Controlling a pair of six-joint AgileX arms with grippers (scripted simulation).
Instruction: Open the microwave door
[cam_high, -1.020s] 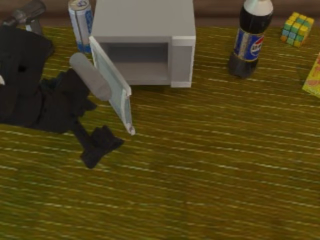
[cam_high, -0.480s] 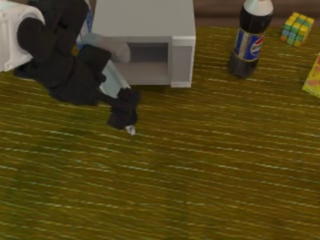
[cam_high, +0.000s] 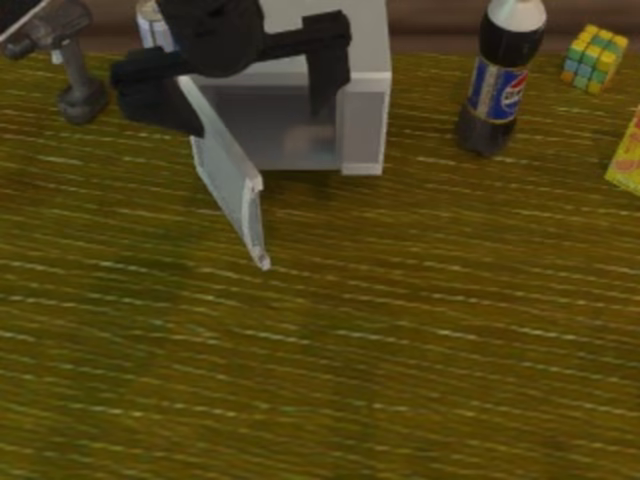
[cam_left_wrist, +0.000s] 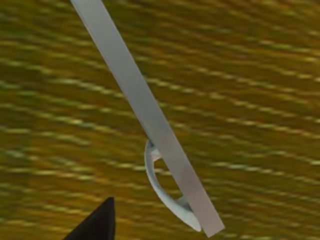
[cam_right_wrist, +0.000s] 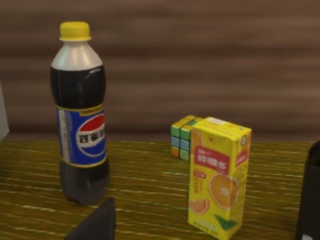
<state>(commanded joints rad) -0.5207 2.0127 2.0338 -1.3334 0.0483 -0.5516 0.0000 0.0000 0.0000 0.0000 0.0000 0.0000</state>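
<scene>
- The microwave (cam_high: 290, 60) sat at the back of the bench (cam_high: 400, 350), left of centre.
- Its door (cam_high: 228, 180) stood swung well out toward us, so the task looked nearly done.
- Our left gripper (cam_high: 325, 70) reached over the microwave's open front, clear of the door handle (cam_left_wrist: 165, 195); we could not tell its fingers' state.
- Our right gripper was out of view, parked near a cola bottle (cam_right_wrist: 82, 135).
</scene>
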